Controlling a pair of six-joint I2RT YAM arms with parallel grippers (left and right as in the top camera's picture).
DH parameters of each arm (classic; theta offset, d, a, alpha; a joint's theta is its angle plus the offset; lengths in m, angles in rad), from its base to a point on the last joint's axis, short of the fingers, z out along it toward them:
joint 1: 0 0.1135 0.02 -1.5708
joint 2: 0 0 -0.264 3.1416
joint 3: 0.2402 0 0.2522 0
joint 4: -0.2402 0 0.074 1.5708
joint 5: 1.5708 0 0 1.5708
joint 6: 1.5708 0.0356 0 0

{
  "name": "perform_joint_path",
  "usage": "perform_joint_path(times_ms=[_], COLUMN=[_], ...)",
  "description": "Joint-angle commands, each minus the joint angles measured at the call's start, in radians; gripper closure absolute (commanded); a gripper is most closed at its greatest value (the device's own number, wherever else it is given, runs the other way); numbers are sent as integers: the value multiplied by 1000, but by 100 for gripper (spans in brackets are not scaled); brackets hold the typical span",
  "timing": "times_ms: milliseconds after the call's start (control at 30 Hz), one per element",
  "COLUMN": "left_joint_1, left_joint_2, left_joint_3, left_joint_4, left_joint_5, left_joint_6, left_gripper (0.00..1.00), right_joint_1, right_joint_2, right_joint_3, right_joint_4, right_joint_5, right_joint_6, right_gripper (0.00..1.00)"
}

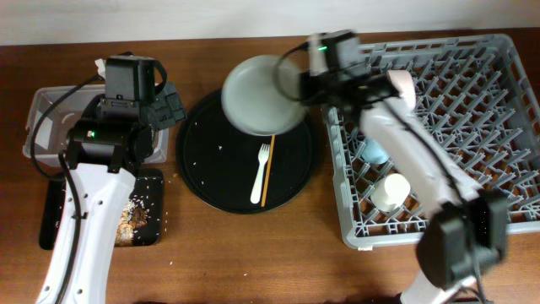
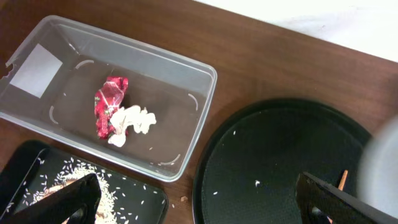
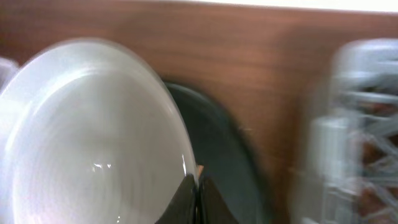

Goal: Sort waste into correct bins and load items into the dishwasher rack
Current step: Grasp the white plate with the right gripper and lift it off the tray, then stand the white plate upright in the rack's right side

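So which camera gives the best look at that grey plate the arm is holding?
The overhead view: nearly the whole plate shows, held by its rim in the right gripper above the round black tray. The right wrist view shows it close but blurred; the left wrist view catches only a pale blurred edge.

a robot lab bench staged as a kitchen clean-up — wooden counter (image 1: pixel 253 253), white wall (image 1: pixel 126 15), a dishwasher rack (image 1: pixel 472 101) just beside the right claw (image 3: pixel 198 190) that pinches a plate (image 3: pixel 93 137), a clear waste tub (image 2: pixel 202 93) ahead of the spread left claw (image 2: pixel 199 205).
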Motion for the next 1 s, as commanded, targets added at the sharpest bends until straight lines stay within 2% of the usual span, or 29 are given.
perform_joint_path(times_ms=[0,67,100,200,267,333,367,467,500,567,600,700,767,800,867,933,967], left_joint_1=[3,3,3,3,3,3,3,3,3,3,3,3,3,3,3,3,3], left_joint_2=[-19,-19,-19,-19,-19,-19,-19,-19,-19,-19,-19,-19,-19,-19,-19,-19,-19], left_joint_3=[5,5,5,5,5,5,5,5,5,5,5,5,5,5,5,5,5], left_joint_4=[-1,-1,-1,-1,-1,-1,-1,-1,-1,-1,-1,-1,-1,-1,-1,-1,-1], left_joint_5=[-11,-11,-11,-11,-11,-11,-11,-11,-11,-11,-11,-11,-11,-11,-11,-11,-11], left_joint_6=[-9,-9,-9,-9,-9,-9,-9,-9,-9,-9,-9,-9,-9,-9,-9,-9,-9], left_gripper=[1,1,1,1,1,1,1,1,1,1,1,1,1,1,1,1,1], right_joint_1=[-140,-322,-462,-695,-768,-770,-769,-737,-701,-625,-581,-466,-417,-403,-388,-373,-365], right_joint_2=[-200,-328,-365,-346,-310,-251,-231,-183,-166,-135,-116,-58,-46,-46,-47,-60,-71], right_joint_3=[13,13,13,12,12,12,12,12,12,12,12,12,10,10,10,10,10], right_joint_4=[-101,-195,-223,-228,-221,-214,-209,-164,-150,-146,-147,-156,-156,-154,-158,-162,-161], right_joint_5=[113,115,114,114,137,407,457,515,521,530,550,637,629,629,630,631,630], right_joint_6=[-78,-235,-366,-481,-500,-613,-653,-806,-908,-1019,-1054,-1057,-1054,-1054,-1036,-1000,-1000], right_gripper=[96,96,96,96,96,96,96,96,96,96,96,96,94,68,35,23,22])
